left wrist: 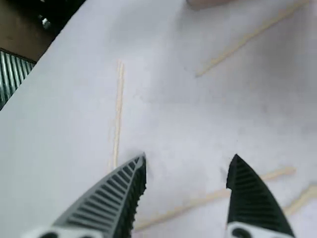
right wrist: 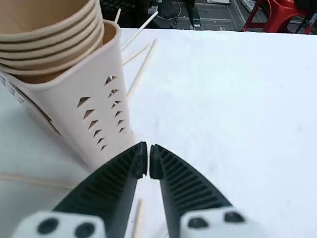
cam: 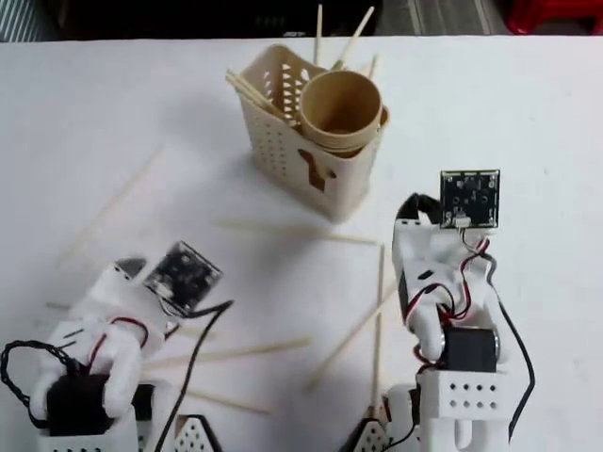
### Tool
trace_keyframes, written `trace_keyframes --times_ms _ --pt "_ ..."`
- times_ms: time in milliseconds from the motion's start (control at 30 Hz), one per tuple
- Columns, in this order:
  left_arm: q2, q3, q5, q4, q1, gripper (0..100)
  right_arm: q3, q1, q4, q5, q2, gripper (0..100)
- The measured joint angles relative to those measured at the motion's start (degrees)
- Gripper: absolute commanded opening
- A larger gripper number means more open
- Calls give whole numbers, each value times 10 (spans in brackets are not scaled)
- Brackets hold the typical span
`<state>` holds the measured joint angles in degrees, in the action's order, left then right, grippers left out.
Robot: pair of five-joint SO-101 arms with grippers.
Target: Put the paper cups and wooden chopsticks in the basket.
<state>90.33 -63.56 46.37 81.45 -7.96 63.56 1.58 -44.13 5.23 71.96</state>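
The cream perforated basket stands at the back middle of the table, holding a stack of brown paper cups and several wooden chopsticks. More chopsticks lie loose on the table. In the left wrist view my left gripper hangs open over the table, with one chopstick just beyond a fingertip and another under it. My right gripper is shut on nothing, close beside the basket and its cups.
Loose chopsticks lie between the two arms, and another lies at the left. The left arm sits at the front left, the right arm at the front right. The table's far edge runs behind the basket.
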Motion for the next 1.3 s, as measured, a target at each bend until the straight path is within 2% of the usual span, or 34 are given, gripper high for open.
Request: trace_keyframes --times_ms 200,333,533,633,900,1100,1300 --pt "-146 4 95 18 0 299 36 0 41 0 0 25" --pt "-266 4 120 18 40 298 39 0 46 0 0 25" --pt "-365 4 121 17 135 299 39 1 46 0 0 25" --pt "-399 3 112 -18 167 308 39 1 46 0 0 25" --pt "-580 -12 105 -135 177 299 39 1 46 0 0 25" --pt "-730 69 99 -142 177 217 39 1 46 0 0 25" --pt "-827 119 46 -139 198 121 39 1 46 0 0 25"
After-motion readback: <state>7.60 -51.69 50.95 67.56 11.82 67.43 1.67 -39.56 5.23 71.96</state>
